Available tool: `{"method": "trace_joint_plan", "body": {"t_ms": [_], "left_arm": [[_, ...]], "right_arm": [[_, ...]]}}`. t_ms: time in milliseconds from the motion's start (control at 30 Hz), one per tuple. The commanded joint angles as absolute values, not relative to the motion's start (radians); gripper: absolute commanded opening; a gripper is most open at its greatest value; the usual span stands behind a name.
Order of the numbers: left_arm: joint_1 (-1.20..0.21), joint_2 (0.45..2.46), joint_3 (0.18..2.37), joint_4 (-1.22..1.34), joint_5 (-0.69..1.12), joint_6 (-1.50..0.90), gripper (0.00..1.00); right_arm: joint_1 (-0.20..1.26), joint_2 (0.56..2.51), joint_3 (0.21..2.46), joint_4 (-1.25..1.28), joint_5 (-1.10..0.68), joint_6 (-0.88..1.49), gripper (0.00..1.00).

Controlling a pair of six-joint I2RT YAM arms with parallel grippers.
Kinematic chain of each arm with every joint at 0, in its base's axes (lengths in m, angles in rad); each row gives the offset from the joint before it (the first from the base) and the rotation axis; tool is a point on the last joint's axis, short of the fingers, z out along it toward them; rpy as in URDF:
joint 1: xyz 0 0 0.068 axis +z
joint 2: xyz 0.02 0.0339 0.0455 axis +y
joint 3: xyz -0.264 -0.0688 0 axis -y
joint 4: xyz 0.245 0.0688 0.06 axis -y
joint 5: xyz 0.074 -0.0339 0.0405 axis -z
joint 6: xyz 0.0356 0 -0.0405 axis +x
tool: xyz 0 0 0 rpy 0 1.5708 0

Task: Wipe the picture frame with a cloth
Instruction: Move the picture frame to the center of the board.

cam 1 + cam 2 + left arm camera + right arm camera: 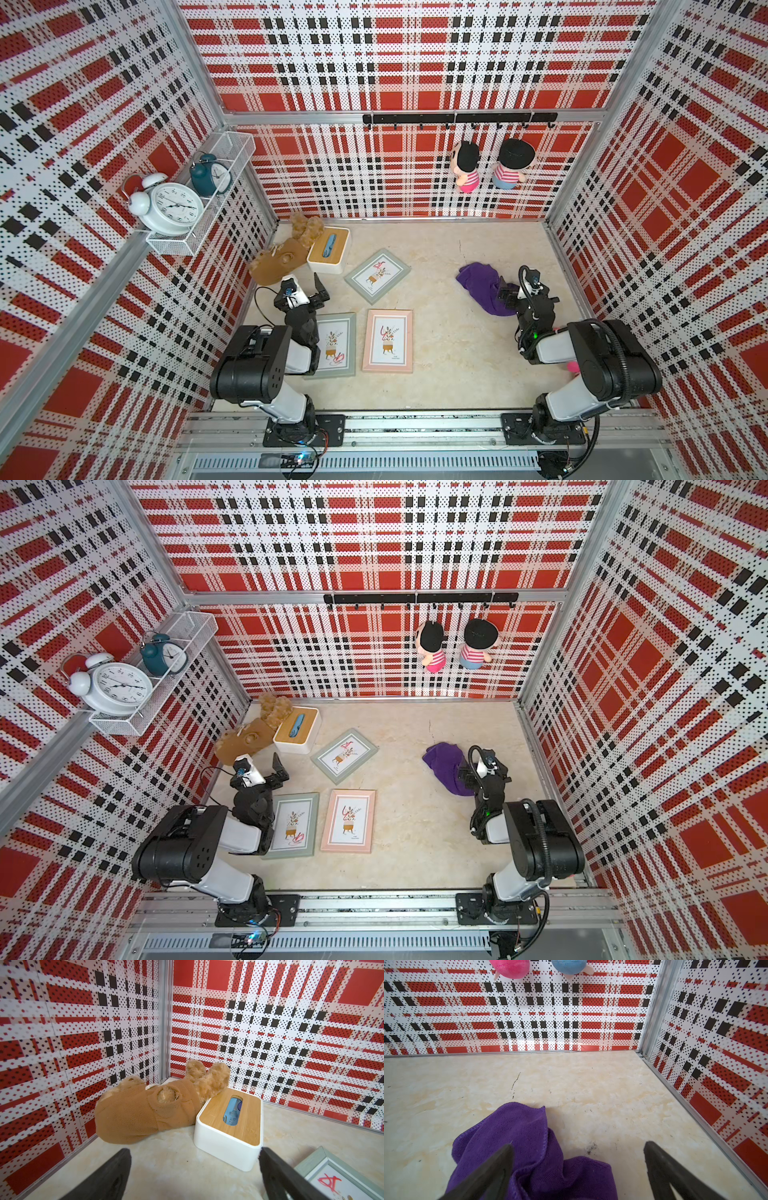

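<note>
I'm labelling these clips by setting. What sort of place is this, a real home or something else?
Probably a staged robot test booth dressed as a home: plaid wall panels, two arms bolted to a front rail, and household props like an alarm clock and picture frames.

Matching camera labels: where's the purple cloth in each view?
Top view: cloth lies crumpled right of centre on the table.
Top view: same spot, slightly nearer picture centre.
Left wrist: not in it.
Right wrist: near foreground, crumpled on the table.
Shared landmark: the pink doll hanging beyond the cloth; the right wrist shows only its pink underside.
</note>
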State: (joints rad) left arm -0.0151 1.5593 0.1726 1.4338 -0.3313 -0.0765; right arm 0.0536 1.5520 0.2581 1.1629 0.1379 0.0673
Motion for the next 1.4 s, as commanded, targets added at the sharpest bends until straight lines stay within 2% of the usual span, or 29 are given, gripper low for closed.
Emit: {"method": "trace_joint_plan", "body": {"t_ms": [0,233,400,533,667,767,900,1067,1267,1367], "left_arm": [[-0.026,1.483,0.141,1.453,-0.384,-0.074,0.98],[-0.058,1.238,0.172,1.228,-0.477,-0.102,0.98],[-0.06,1.032,0.385,0.684,-0.459,-0.36,0.98],[-0.028,0.993,0.572,0.306,-0.314,-0.526,0.98],[0.046,1.019,0.695,0.071,-0.111,-0.598,0.98],[0.057,1.034,0.714,-0.016,0.062,-0.6,0.98],[-0.009,1.034,0.683,-0.103,0.033,-0.633,0.98],[-0.228,1.096,0.675,-0.237,-0.132,-0.64,0.98],[-0.462,1.164,0.585,-0.207,-0.114,-0.761,1.0],[-0.514,1.202,0.552,-0.204,-0.111,-0.799,0.94]], "right_arm": [[0.042,1.437,0.242,1.139,0.143,0.055,1.0],[0.072,1.187,0.387,0.771,0.194,0.138,1.0],[0.078,1.156,0.664,0.276,0.161,0.393,1.0],[0.083,1.232,0.85,0.003,-0.002,0.483,1.0],[0.109,1.339,0.977,-0.175,-0.234,0.51,1.0],[0.185,1.391,1.018,-0.279,-0.197,0.507,1.0],[0.329,1.422,0.995,-0.281,-0.154,0.531,1.0],[0.497,1.464,0.921,-0.201,-0.145,0.702,1.0],[0.577,1.496,0.832,-0.063,-0.231,0.887,1.0],[0.604,1.513,0.81,0.003,-0.268,0.885,1.0]]}}
